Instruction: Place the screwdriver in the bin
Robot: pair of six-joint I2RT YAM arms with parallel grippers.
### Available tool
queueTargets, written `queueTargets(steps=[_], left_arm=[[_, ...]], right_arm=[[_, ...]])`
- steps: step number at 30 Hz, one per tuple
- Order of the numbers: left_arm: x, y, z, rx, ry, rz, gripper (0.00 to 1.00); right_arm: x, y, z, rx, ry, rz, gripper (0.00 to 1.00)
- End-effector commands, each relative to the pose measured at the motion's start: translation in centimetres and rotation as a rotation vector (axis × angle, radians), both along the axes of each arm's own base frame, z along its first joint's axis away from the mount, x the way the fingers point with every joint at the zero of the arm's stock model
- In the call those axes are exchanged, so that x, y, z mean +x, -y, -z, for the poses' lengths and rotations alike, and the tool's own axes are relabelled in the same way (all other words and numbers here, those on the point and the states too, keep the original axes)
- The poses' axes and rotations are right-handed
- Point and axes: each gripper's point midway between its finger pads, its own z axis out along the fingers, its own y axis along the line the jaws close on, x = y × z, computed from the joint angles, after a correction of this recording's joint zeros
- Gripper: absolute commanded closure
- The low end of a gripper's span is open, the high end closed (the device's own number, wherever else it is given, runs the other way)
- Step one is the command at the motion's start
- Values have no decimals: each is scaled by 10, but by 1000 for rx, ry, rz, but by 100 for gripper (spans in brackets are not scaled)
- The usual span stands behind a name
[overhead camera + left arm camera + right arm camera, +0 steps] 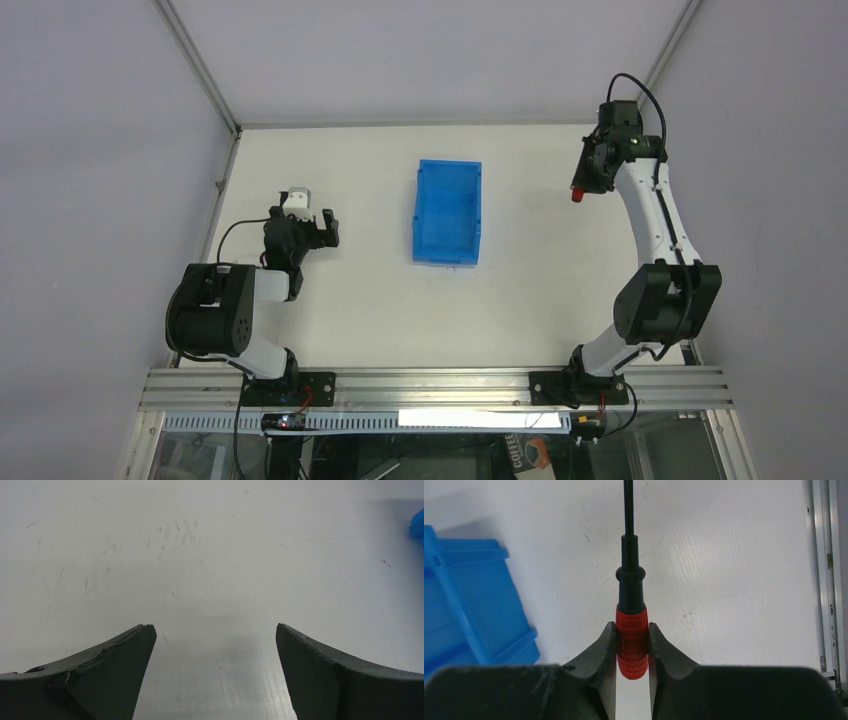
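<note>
My right jaws are clenched on the screwdriver (631, 647) at its red handle, with the shaft pointing straight ahead of them. The bin (469, 605) sits off to these jaws' left, not touching. Next move is probably a carry leftward over its wall. Left jaws are released and hold nothing.

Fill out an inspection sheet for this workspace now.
Surface: white table, lightly scratched.
Job's things: screwdriver clamped by its red handle, outside the bin; bin sits mid-table, nothing seen inside.
Clutter: nothing seen.
Grippers: right gripper shut on the screwdriver; left gripper open, holding nothing.
Cables: black cable looped over the right wrist; another by the left arm.
Surroundings: grey walls; aluminium rail at the near edge.
</note>
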Motion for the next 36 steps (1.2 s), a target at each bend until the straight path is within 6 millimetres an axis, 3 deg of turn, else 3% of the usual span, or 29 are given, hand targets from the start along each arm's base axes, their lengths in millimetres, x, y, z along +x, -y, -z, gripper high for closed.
queueTargets(steps=[1, 7, 10, 14, 18, 26, 33, 36], left_arm=[[4, -1, -12, -20, 41, -10, 1], [4, -1, -13, -19, 43, -10, 1], [4, -1, -13, -20, 42, -9, 1], [4, -1, -13, -20, 42, -9, 1], [4, -1, -13, -20, 42, -10, 1], [4, -1, -12, -20, 41, -10, 1], [4, -1, -13, -20, 42, -9, 1], [4, -1, -13, -19, 42, -10, 1]], right_arm=[[-9, -38, -40, 143, 70, -76, 96], [-15, -146, -83, 501, 211, -347, 94], [-18, -184, -97, 582, 250, -418, 92], [-19, -224, -92, 603, 257, -457, 92], [-18, -256, -57, 499, 259, -413, 92], [-7, -283, 33, 264, 186, -384, 90], [6, -290, 109, 95, 133, -260, 84], [7, -293, 133, 58, 111, -235, 82]])
